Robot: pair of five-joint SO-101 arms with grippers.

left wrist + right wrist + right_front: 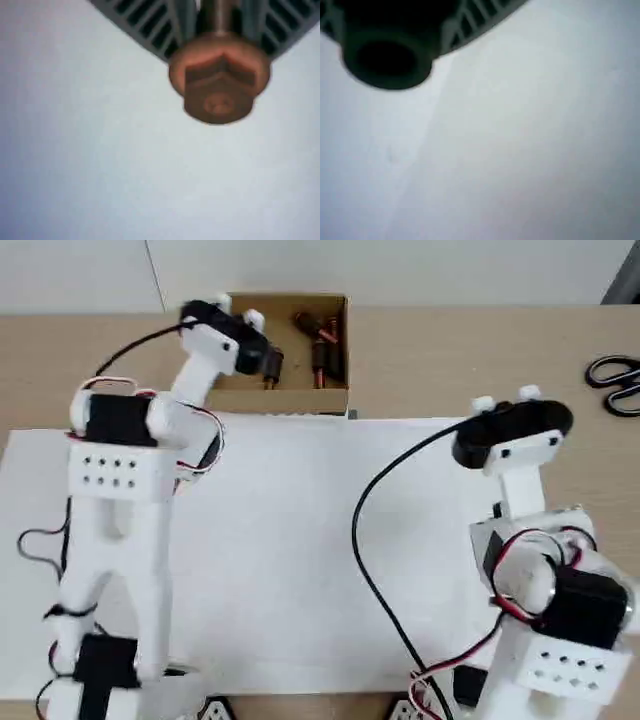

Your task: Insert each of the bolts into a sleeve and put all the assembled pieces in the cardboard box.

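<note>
While our left tool (220, 15) is clamped on a copper bolt (220, 82) in front of the cardboard box (285, 398), our right tool (395, 22) grips a black sleeve (387, 62) above the white sheet (300, 540); assembled pieces (322, 345) lie inside the box.

Cardboard box (300, 400), left half: left arm's camera mount hangs over it.
Box, right half: assembled pieces (322, 340) lie there.
Sheet (280, 540) middle: black cable (357, 540) crosses.

Lying in the open cardboard box (300, 398), dark assembled pieces (322, 345); being clamped, a copper hex-head bolt (219, 82); being clamped elsewhere, a black round sleeve (387, 62).
</note>
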